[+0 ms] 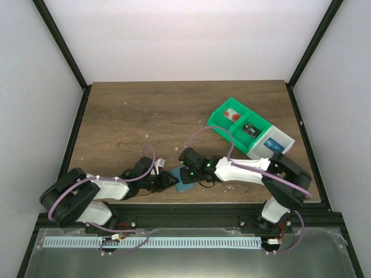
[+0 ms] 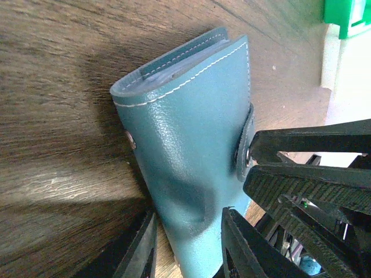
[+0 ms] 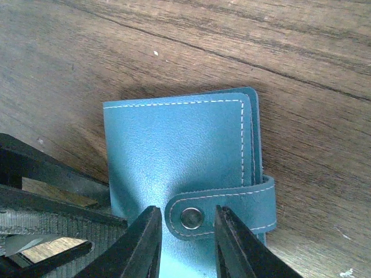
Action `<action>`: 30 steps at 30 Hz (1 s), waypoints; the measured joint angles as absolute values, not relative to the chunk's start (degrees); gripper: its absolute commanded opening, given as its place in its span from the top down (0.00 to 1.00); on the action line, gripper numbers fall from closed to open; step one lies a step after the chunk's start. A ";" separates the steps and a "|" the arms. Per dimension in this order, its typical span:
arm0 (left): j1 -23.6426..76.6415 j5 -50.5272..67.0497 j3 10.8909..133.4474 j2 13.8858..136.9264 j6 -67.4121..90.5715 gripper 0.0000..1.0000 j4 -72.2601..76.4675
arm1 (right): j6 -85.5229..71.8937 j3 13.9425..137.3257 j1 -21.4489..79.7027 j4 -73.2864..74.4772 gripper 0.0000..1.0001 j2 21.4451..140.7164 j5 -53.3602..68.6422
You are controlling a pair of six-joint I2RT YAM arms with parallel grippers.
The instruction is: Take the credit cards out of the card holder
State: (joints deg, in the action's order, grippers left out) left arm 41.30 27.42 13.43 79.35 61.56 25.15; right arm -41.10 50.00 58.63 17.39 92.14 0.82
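- Has the left claw part open at the lower end of the closed blue card holder [image 2: 191, 145], near the bench's [image 1: 145, 116] front edge, between both arms.
- Has the right claw [image 3: 186, 243] narrow, fingertips astride the snap [image 3: 191, 217] of the strap [image 3: 237, 200]; cannot tell whether pinching it.
- Shows green-and-white bins [image 1: 249, 130] well apart, back right.

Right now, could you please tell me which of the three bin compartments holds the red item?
The green end compartment, farthest from the white compartment, holds the red item; the middle compartment holds a dark item, the white one a blue item.
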 measured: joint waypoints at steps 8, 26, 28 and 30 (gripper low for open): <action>41.30 27.49 13.67 80.38 61.58 0.66 26.26 | -40.21 51.11 59.46 17.82 0.81 94.08 -0.73; 41.30 26.13 16.38 79.99 59.99 0.66 20.97 | -39.70 50.28 60.25 17.63 1.00 92.31 -3.20; 41.30 25.08 16.64 78.87 59.77 0.65 19.29 | -39.70 49.54 60.25 16.84 1.00 91.83 -3.03; 41.23 24.16 16.82 77.12 59.64 0.65 17.45 | -39.72 49.15 60.25 16.23 0.99 91.61 -2.81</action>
